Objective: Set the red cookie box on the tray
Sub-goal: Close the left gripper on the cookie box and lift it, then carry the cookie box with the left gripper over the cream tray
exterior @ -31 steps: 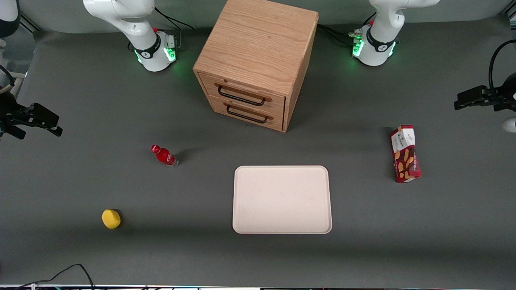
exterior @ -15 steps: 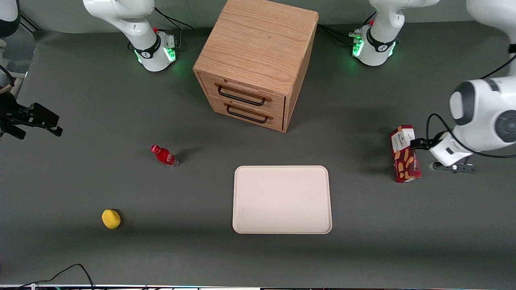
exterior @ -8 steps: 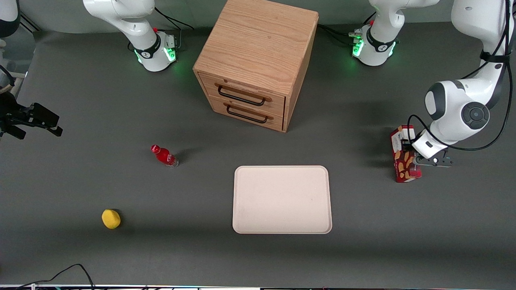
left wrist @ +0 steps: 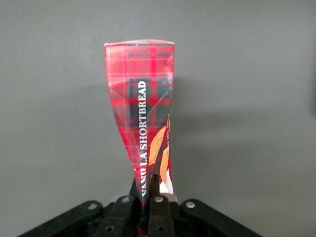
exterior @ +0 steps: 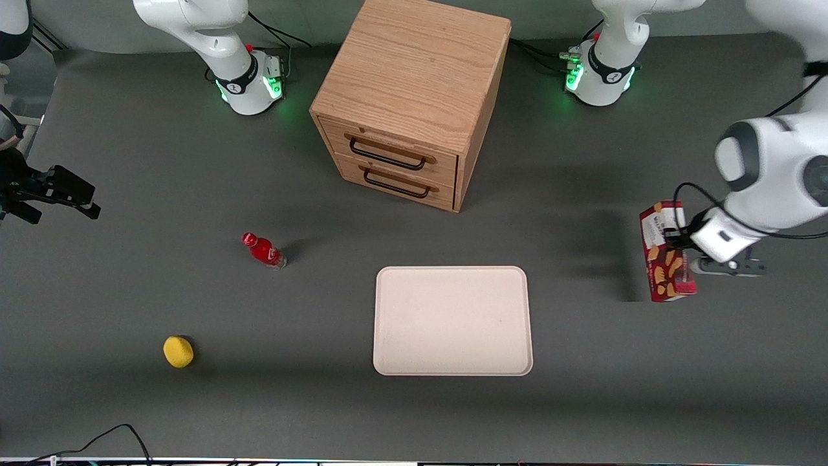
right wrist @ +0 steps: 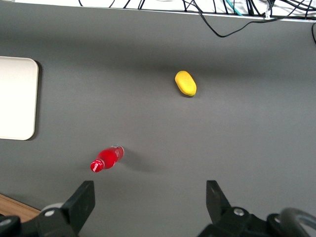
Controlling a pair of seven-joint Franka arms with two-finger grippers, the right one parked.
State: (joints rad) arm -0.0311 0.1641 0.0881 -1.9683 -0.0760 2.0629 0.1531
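The tray (exterior: 453, 320) is sitting bare in the middle of the table, nearer the front camera than the wooden cabinet (exterior: 409, 97). Well off toward the working arm's end, the red cookie box (exterior: 666, 260) is hanging lifted off the table — the gripper (exterior: 680, 241) is pinching it tight. So it's the carry step; next it probably needs swinging over the tray and lowering.
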